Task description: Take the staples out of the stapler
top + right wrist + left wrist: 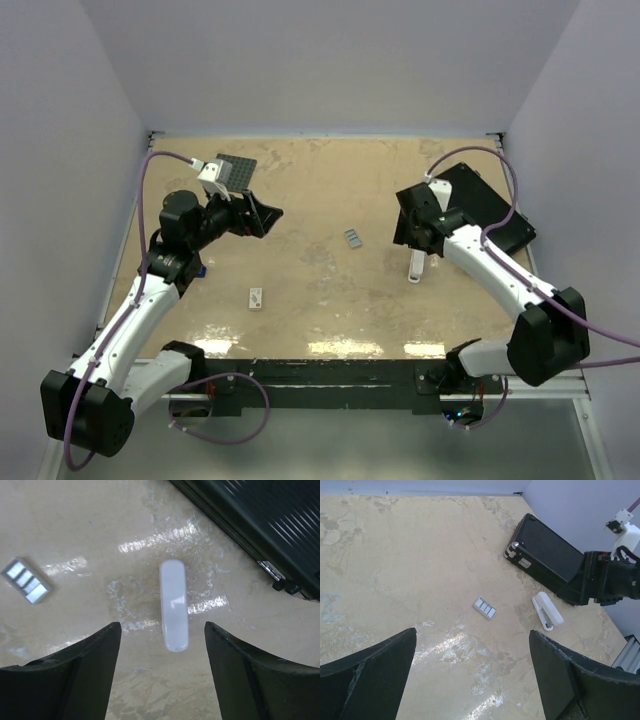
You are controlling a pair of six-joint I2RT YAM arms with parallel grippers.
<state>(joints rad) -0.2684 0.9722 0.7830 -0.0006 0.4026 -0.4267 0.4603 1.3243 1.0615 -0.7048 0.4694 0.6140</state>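
Two arms reached over the sandy-brown desk (300,310) in the view from above. The left gripper (268,215) hung near the left edge, its black fingers spread wide with nothing in them. The right gripper (415,240) was near the right edge, by a flat black box (490,200) that lay toward the far right corner. A slim white bar-shaped tool (416,266) lay just beside that gripper, on its near side. A small grey tray with compartments lay around the middle of the desk, apart from both grippers. A small white block with dark marks (257,298) lay nearer the near edge. A bit of blue (203,268) peeked out beside the left arm; I could not tell what it was.

From the left wrist, the two black fingers (370,680) stood far apart and held nothing. The small tray showed a few shiny parts in a row, and the white tool (547,611) lay to their right.

From the right wrist, the fingers (75,675) were open, one on each side of the white tool (174,605), not touching it. The small tray lay off to the left.
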